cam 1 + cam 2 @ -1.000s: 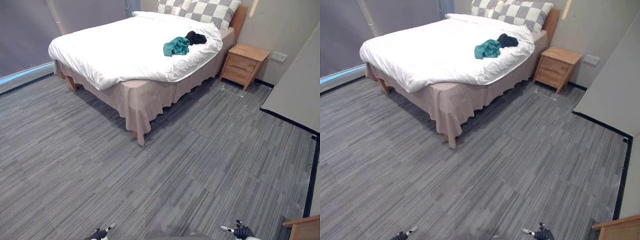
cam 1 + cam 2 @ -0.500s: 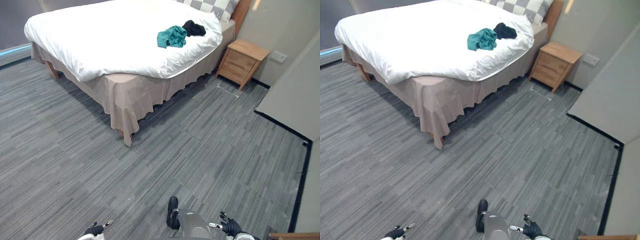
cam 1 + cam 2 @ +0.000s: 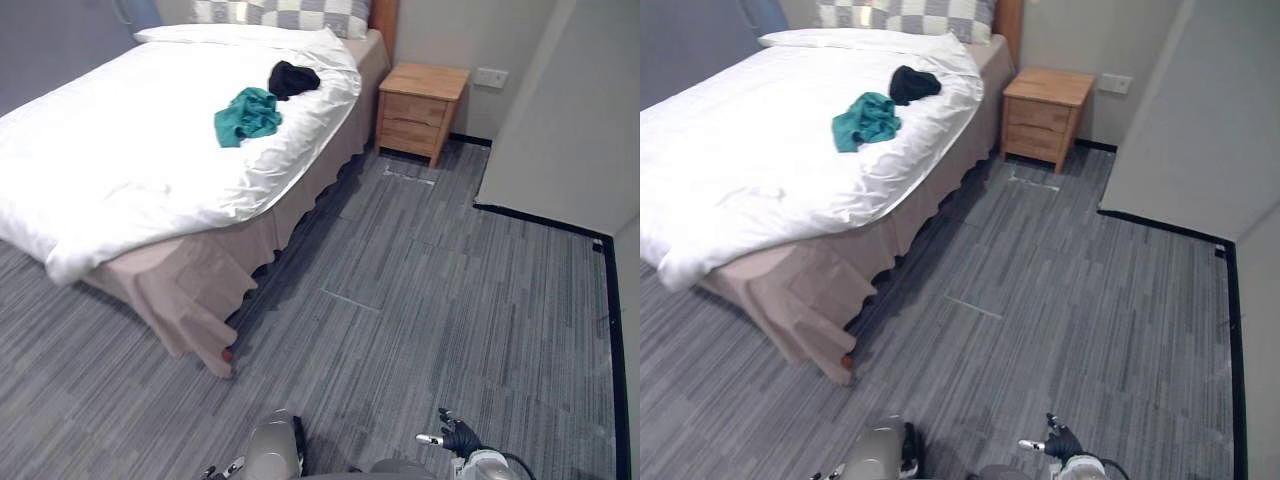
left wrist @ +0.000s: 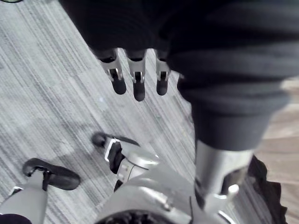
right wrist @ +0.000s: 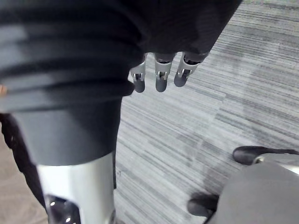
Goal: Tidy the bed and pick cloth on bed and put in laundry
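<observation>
A teal cloth (image 3: 247, 115) lies crumpled on the white duvet of the bed (image 3: 120, 170), near its right side. Just beyond it, closer to the checked pillows (image 3: 290, 12), sits a black cloth (image 3: 293, 78). Both hands hang low over the grey floor, far from the bed. My right hand (image 3: 460, 438) shows at the lower edge of the eye views, and its fingers (image 5: 159, 77) are relaxed and hold nothing. The fingers of my left hand (image 4: 135, 81) are also relaxed and empty above the floor.
A wooden nightstand (image 3: 420, 95) stands against the back wall beside the bed's head. A pale wall panel (image 3: 570, 110) closes the right side. A beige bed skirt (image 3: 190, 290) hangs to the floor at the bed's near corner. Grey plank floor (image 3: 430, 300) runs between bed and wall.
The whole picture has shifted: the camera has moved round toward the bed's right side, and the bed now sits nearer on the left. Cloths and hands are unchanged.
</observation>
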{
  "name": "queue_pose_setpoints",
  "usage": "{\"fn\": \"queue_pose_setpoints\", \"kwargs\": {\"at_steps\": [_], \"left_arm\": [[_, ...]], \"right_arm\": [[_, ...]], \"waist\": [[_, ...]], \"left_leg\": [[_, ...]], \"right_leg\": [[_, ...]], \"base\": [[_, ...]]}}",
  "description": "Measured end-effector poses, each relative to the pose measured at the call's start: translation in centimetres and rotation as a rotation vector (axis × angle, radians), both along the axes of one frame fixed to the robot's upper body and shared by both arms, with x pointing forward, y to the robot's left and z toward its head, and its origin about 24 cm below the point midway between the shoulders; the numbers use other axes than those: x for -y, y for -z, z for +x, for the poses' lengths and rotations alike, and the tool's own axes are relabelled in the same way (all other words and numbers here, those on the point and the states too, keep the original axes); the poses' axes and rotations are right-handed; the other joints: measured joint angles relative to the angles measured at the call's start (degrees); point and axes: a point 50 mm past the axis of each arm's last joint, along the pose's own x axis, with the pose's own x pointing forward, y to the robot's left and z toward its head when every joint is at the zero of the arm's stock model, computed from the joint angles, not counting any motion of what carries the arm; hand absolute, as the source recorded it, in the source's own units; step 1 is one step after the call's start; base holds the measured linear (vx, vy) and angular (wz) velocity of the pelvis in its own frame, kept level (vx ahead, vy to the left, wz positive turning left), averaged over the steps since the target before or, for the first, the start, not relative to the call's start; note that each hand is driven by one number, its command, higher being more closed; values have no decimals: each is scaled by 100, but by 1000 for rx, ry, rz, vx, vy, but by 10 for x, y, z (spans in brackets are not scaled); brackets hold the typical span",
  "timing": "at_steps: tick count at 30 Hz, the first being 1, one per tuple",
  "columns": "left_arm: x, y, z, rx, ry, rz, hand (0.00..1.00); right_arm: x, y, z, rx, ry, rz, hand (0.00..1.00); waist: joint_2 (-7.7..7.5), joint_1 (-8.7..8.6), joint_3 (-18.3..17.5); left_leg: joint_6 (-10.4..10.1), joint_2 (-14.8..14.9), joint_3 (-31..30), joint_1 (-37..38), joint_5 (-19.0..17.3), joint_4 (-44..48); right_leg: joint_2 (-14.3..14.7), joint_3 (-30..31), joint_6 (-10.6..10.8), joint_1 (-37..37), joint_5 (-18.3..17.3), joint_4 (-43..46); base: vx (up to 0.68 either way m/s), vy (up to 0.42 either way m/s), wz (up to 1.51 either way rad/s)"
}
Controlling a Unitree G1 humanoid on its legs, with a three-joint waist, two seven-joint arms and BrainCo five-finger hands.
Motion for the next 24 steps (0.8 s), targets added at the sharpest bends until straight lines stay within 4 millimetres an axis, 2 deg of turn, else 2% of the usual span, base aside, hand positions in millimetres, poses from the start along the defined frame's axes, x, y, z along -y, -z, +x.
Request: {"fn": "queue_pose_setpoints", "kwargs": {"at_steps": [1,2,3,4,6,7,8,9,10,11,12,13,14,15,16,17,18,19,20,21,22,24], "left_arm": [[-3,0,4,-6,0,3,0],[-3,0,4,-7,6,4,0],[-3,0,6,-5,20,8,0],[-1,0,7,-4,33,6,0],[-1,-2,12,20,59,17,0],[-4,-5,18,44,61,30,0],[-9,-8,28,72,67,45,0],[-10,-9,33,84,70,48,0],[-15,-12,38,100,55,61,0],[-19,-11,32,87,6,63,0],[-21,-10,27,78,-19,68,0],[-25,-9,11,47,-58,81,0],[-34,-10,0,29,-81,103,0],[-42,-12,-5,19,-87,126,0],[-31,-8,-3,14,-114,92,0],[-21,-6,-5,20,-135,64,0],[-14,-5,-2,30,-144,46,0],[-5,-3,4,46,-154,16,0],[2,-3,10,68,-143,-9,0],[3,-3,12,74,-139,-9,0],[2,-4,15,90,-137,2,0],[-6,-8,22,130,-134,34,0]], "right_arm": [[-2,-3,11,31,17,9,0],[-2,-3,13,33,22,13,0],[-4,-2,15,30,20,18,0],[-4,-2,14,27,14,15,0],[-5,-1,11,30,-6,2,0],[-5,-1,10,30,-5,1,0],[-5,0,6,23,3,-1,0],[-5,1,3,17,17,1,0],[-10,6,-7,-6,71,20,0],[-16,11,-17,-31,98,40,0],[-19,12,-22,-40,118,53,0],[-25,14,-28,-48,145,72,0],[-31,17,-38,-68,159,91,0],[-36,19,-44,-86,171,107,0],[-27,19,-47,-109,197,99,0],[-22,17,-44,-104,209,93,0],[-18,15,-41,-96,216,87,0],[-12,13,-38,-82,252,87,0],[-7,12,-39,-78,317,90,0],[-5,12,-41,-76,348,94,0],[-1,12,-45,-82,378,93,0],[3,12,-47,-85,398,90,0]], "waist": [[-72,-23,22],[-98,-57,38],[-84,-88,74],[-8,-81,120],[178,-102,166],[183,-111,148],[187,-132,138],[176,-136,138],[88,-99,161],[55,-50,162],[36,-44,149],[-58,-50,56],[-279,-24,-74],[-452,8,-152],[-91,57,-120],[28,78,-227],[129,68,-219],[180,10,-216],[176,-101,-217],[176,-159,-218],[176,-235,-224],[165,-231,-233]], "left_leg": [[30,-159,-119,128,-151,-79],[-9,-231,-175,272,-212,-134],[-73,-370,-487,728,-265,-295],[-83,-412,-834,1180,-267,-455],[-203,-362,-1541,1901,-193,-932],[-297,-307,-1880,2100,-177,-1149],[-425,-202,-2327,2120,-240,-1265],[-510,-149,-2540,2087,-292,-1284],[-699,-48,-2953,2057,-415,-1237],[-886,66,-3199,2054,-639,-1031],[-966,127,-3288,2086,-771,-905],[-1145,192,-3472,2113,-1061,-621],[-1338,180,-3616,2111,-1339,-353],[-1482,149,-3656,2109,-1510,-195],[-1666,544,-3679,2122,-1671,93],[-1794,820,-3371,2081,-1601,125],[-1861,954,-3170,2097,-1531,66],[-1881,1142,-2708,2136,-1320,-103],[-1741,1253,-1887,2354,-906,-526],[-1705,1276,-1559,2445,-757,-704],[-1759,1268,-1007,2631,-454,-1090],[-2022,1117,-678,2831,20,-1706]], "right_leg": [[-402,-427,580,-845,385,1860],[-630,-547,621,-1160,525,2576],[-934,-739,441,-1457,459,3377],[-1020,-852,385,-1489,427,3352],[-929,-791,353,-1585,425,2338],[-813,-599,406,-1771,510,1593],[-636,-200,459,-1994,793,540],[-566,52,465,-2095,1030,-36],[-534,609,501,-2194,1631,-1237],[-531,814,603,-2245,2001,-1643],[-526,848,605,-2246,2116,-1646],[-525,885,560,-2238,2282,-1450],[-533,951,427,-2152,2352,-1278],[-537,1068,392,-2049,2539,-1243],[-262,842,364,-2018,2575,-859],[-198,579,270,-1953,2354,-755],[-184,417,220,-1887,2302,-743],[-244,141,138,-1757,2224,-781],[-423,-299,78,-1456,2188,-992],[-493,-479,78,-1313,2188,-1094],[-572,-756,77,-1097,2187,-1243],[-624,-957,92,-957,2175,-1392]], "base": [[726,220,25],[563,212,66],[777,202,84],[639,96,106],[608,-29,127],[574,-146,179],[372,-116,165],[427,-212,190],[416,-275,164],[489,-352,148],[423,-373,118],[481,-440,113],[643,-599,122],[539,-520,106],[436,-441,96],[269,-281,89],[291,-337,104],[252,-350,145],[248,-383,159],[200,-303,172],[127,-196,123],[30,-87,83]]}}
